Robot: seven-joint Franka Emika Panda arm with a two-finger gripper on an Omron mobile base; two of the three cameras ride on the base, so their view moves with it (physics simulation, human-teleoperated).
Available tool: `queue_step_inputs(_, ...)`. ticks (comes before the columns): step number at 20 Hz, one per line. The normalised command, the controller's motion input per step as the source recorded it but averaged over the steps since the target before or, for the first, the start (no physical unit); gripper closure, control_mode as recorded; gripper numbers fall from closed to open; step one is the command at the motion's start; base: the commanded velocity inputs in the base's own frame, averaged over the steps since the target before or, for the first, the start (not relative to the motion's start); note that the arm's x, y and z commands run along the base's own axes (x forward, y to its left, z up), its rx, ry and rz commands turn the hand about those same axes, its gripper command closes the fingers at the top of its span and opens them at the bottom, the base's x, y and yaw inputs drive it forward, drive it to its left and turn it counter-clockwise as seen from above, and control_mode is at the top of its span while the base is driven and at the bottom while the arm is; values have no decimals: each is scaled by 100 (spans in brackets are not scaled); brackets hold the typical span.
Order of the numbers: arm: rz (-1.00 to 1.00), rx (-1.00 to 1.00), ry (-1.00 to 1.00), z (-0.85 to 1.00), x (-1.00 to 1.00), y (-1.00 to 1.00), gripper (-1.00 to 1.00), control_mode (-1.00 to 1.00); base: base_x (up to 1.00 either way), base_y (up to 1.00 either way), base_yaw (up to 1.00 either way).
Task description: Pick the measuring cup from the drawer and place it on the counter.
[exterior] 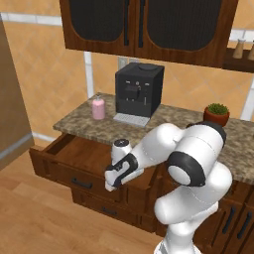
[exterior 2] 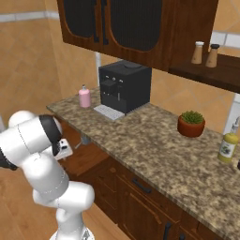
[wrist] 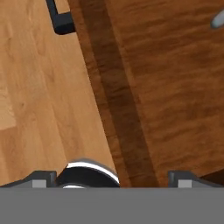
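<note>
My gripper (wrist: 111, 178) hangs over the front edge of the open drawer (wrist: 175, 87), fingers wide apart and holding nothing. The measuring cup (wrist: 217, 19) lies inside the drawer, far ahead to the right.

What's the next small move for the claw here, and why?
Probably move the claw farther in over the drawer, toward the measuring cup. The hand view shows the claw straddling the drawer's front edge, holding nothing, and the cup sits at the far corner.
</note>
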Motion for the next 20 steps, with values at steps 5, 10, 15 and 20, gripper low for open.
queue_step_inputs(5,11,-2,15,-16,-67,1,-100,-100,0,0,0)
queue_step_inputs(10,13,-1,0,0,-100,23,-100,-100,0,0,0)
queue_step_inputs(15,14,-7,0,0,-100,47,-100,-100,0,0,0)
queue_step_inputs(20,6,-5,0,36,-100,58,-100,-100,0,0,0)
